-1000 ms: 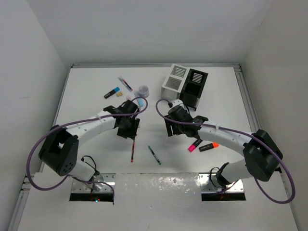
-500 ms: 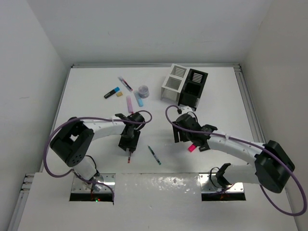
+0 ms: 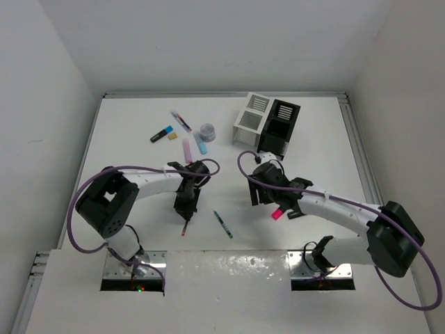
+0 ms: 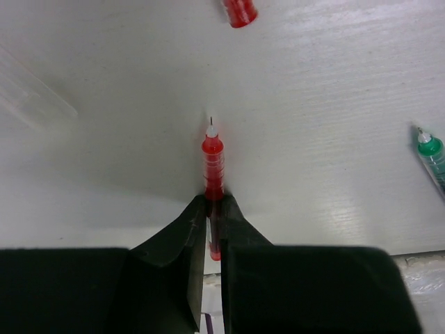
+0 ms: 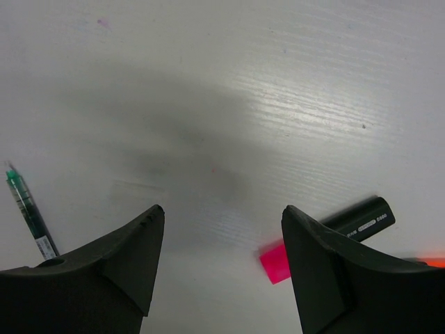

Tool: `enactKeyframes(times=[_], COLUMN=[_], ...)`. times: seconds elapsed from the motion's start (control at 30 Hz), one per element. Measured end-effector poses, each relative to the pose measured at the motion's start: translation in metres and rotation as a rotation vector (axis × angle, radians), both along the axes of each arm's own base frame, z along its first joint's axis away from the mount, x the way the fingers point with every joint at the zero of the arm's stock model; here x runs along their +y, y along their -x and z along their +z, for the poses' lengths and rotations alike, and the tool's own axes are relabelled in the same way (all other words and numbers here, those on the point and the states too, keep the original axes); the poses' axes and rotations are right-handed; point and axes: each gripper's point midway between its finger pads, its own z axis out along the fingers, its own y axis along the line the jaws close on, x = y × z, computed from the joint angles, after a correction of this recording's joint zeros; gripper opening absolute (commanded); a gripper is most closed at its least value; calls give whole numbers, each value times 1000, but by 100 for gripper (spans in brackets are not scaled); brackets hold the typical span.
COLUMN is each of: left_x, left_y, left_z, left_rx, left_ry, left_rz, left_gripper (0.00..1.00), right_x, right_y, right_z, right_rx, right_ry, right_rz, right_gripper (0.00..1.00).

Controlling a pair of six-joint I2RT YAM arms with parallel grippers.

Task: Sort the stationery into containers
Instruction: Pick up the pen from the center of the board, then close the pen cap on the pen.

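Note:
My left gripper [image 3: 186,211] is shut on a thin red pen [image 4: 212,163]; the pen's tip points away from the wrist, low over the white table. In the top view the pen [image 3: 184,228] sticks out toward the near edge. My right gripper [image 5: 221,209] is open and empty, low over the table, with a black highlighter with a pink end [image 5: 327,236] just right of its right finger. That highlighter shows in the top view [image 3: 278,213] beside my right gripper [image 3: 270,200]. A green pen [image 3: 223,224] lies between the arms. The white bin [image 3: 249,120] and black bin [image 3: 281,125] stand at the back.
At the back left lie a blue-ended highlighter [image 3: 161,134], a beige eraser [image 3: 172,137], a thin pen [image 3: 181,122], a greyish round piece [image 3: 207,129], a pink stick [image 3: 187,149] and a blue stick [image 3: 200,144]. An orange edge [image 5: 434,262] shows at the right wrist view's border.
My left gripper has come down and shut on the red pen, which has shifted slightly to the left. My right gripper has moved right and down beside the pink highlighter.

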Motion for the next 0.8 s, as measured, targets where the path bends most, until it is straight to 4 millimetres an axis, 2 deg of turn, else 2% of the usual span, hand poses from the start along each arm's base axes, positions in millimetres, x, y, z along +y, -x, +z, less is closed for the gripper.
enactKeyframes(times=[0.07, 0.1, 0.17, 0.2, 0.27, 0.33, 0.4, 0.43, 0.47, 0.5, 0.53, 0.6, 0.67, 0.7, 0.8], left_x=[2, 3, 5, 4, 13, 37, 85, 115, 145, 172, 199, 235, 256, 262, 268], left_y=[-5, -15, -48, -72, -126, -178, -218, -226, -227, -223, -215, -198, -183, -177, -167], left_z=[3, 7, 27, 44, 90, 150, 219, 249, 275, 292, 306, 318, 316, 312, 296], left_rx=[-6, -25, -98, -165, -334, -536, -762, -855, -932, -985, -1025, -1060, -1058, -1050, -1001], left_ry=[-2, -3, 1, 20, 53, 74, 66, 41, 11, -24, -63, -121, -164, -181, -212], left_rz=[7, 13, 32, 46, 101, 182, 307, 377, 448, 512, 578, 670, 724, 741, 757], left_gripper=[0, 0, 0, 0, 0, 0, 0, 0, 0, 0, 0, 0, 0, 0, 0], right_x=[4, 8, 21, 29, 49, 76, 109, 129, 149, 173, 199, 246, 285, 298, 316], right_y=[-2, -5, -13, -18, -30, -45, -60, -69, -76, -85, -96, -111, -118, -118, -107], right_z=[4, 8, 20, 28, 44, 59, 70, 74, 76, 78, 82, 81, 71, 63, 25], right_rx=[9, 12, 10, 2, -11, -28, -37, -36, -24, -15, -17, -22, -13, -4, 41], right_ry=[10, 8, -9, -24, -60, -94, -120, -128, -130, -136, -151, -189, -209, -209, -168], right_rz=[17, 28, 58, 72, 103, 138, 182, 206, 233, 259, 285, 333, 375, 387, 402], right_gripper=[67, 67, 66, 64, 62, 60, 59, 58, 58, 57, 56, 55, 55, 55, 56])
